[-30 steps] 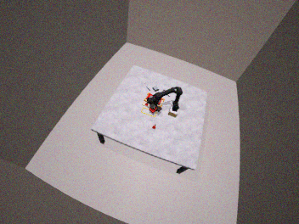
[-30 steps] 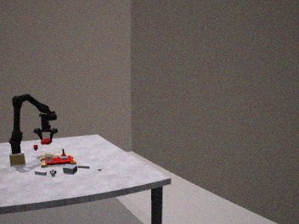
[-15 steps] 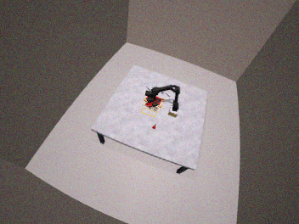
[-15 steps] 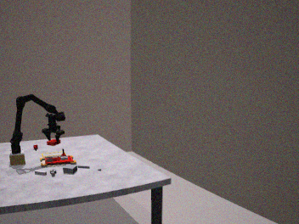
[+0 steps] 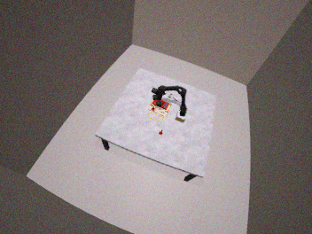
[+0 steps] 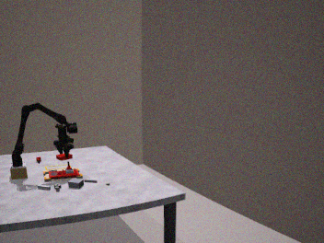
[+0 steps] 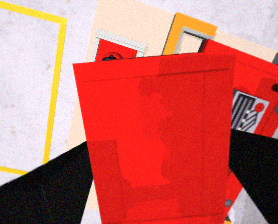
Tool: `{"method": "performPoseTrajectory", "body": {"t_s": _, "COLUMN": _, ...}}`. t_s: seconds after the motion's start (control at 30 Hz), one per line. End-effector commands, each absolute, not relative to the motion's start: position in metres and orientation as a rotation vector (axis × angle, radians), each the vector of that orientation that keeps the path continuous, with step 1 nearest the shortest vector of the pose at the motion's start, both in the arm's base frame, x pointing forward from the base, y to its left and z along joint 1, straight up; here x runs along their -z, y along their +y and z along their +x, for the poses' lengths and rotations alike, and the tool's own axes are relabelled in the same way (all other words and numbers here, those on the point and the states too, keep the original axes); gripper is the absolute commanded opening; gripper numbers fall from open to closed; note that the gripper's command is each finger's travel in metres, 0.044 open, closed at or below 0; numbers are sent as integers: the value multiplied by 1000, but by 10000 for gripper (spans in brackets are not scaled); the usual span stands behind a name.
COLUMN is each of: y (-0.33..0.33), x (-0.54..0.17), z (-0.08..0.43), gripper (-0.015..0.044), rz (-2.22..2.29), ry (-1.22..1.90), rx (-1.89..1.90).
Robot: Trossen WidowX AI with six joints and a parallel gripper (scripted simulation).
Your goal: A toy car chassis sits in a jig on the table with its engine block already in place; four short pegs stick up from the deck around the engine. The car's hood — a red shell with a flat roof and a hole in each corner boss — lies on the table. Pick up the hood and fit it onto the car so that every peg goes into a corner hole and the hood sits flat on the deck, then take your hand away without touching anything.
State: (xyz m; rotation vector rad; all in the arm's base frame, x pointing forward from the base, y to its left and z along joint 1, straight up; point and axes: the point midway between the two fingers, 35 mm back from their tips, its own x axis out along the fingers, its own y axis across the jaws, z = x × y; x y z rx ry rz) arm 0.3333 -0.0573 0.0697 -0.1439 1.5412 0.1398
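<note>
My gripper [image 6: 63, 155] [image 7: 156, 141] is shut on the red hood [image 7: 155, 135] [image 6: 63, 156] [image 5: 158, 103], its two black fingers on the hood's left and right sides. It holds the hood in the air above the toy car chassis [image 6: 62, 173], which sits in its jig [image 7: 115, 20] on the table [image 5: 186, 139] [image 6: 124, 186]. In the wrist view the hood fills the middle and hides most of the chassis. Red car body and a grey engine part [image 7: 246, 111] show at its right edge. The pegs are hidden.
A yellow outlined rectangle [image 7: 56, 75] [image 5: 154, 115] is marked on the table beside the jig. A small red part [image 5: 161, 132] [image 6: 39, 159] lies apart on the table. Several small grey parts [image 6: 75, 183] lie near the table's front in the exterior view. The arm's base [image 6: 18, 172] stands at the left.
</note>
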Motion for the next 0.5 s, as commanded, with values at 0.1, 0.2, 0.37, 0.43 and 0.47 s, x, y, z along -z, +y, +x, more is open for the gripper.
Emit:
{"method": "performPoseTrajectory", "body": {"t_s": 0.1, "y": -98, "x": -71, "z": 335, "gripper": 0, "rz": 13, "ry": 1544, "rx": 13}}
{"method": "performPoseTrajectory", "body": {"t_s": 0.2, "y": -116, "x": -71, "z": 333, "gripper": 0, "rz": 79, "ry": 1543, "rx": 79}}
{"method": "performPoseTrajectory", "body": {"t_s": 0.37, "y": -143, "x": -71, "z": 330, "gripper": 0, "rz": 174, "ry": 1535, "rx": 174}}
{"method": "performPoseTrajectory", "body": {"t_s": 0.43, "y": -144, "x": -71, "z": 329, "gripper": 0, "rz": 178, "ry": 1535, "rx": 178}}
{"method": "performPoseTrajectory", "body": {"t_s": 0.47, "y": -144, "x": -71, "z": 329, "gripper": 0, "rz": 178, "ry": 1535, "rx": 178}}
